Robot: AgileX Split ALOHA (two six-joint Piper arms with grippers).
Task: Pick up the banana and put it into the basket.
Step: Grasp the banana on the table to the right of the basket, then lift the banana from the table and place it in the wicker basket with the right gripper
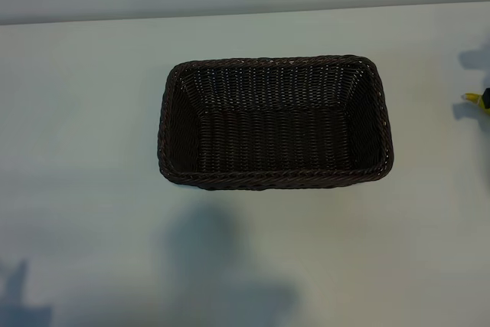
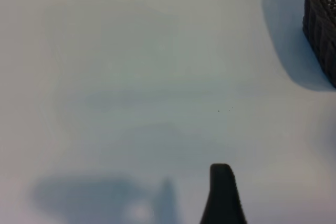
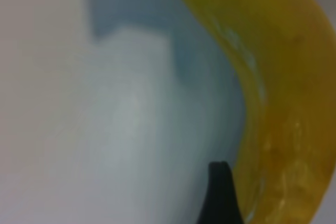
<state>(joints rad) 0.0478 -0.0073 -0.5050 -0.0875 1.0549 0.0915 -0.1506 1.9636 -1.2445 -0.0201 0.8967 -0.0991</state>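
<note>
One basket [image 1: 276, 122] mid-table [image 1: 84, 151], banana [image 3: 273, 87] beside right pincer [image 3: 223, 192], both pincers apart, nothing held.

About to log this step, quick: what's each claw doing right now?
Left claw: open, holding nothing, over bare table beside the basket.
Right claw: open, close above the banana, not gripping it.

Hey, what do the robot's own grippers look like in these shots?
Very little shows. Each wrist view catches one finger only: the left gripper's finger and the right gripper's finger are plain matte black, widening from a blunt rounded tip. No cables or markings are visible, and the arms themselves are out of view.
</note>
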